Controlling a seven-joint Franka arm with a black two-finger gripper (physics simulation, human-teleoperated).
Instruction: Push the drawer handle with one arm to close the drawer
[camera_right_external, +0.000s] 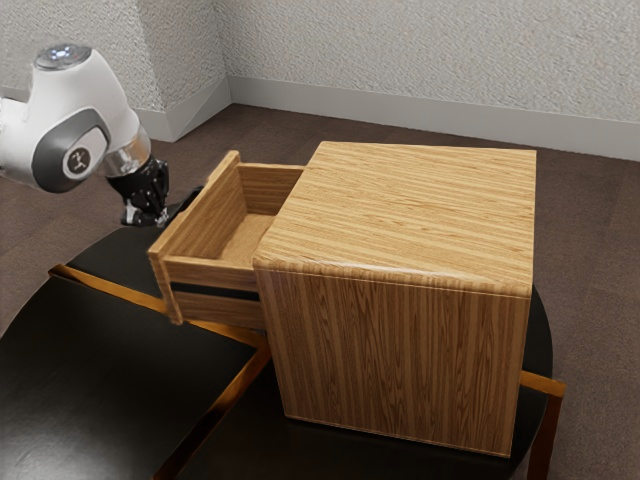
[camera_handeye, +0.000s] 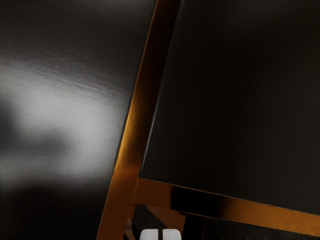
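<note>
A round black desk with orange-brown strips spans the lower frame. On it, right of centre, stands a wooden cabinet. Its drawer juts open toward the exterior view's left. The claw, left of the drawer front at upper left, has its tips pressed nearly together, close by the black handle.

Cabinet striped wood, satin; tabletop glossy black; wall rough.
</note>
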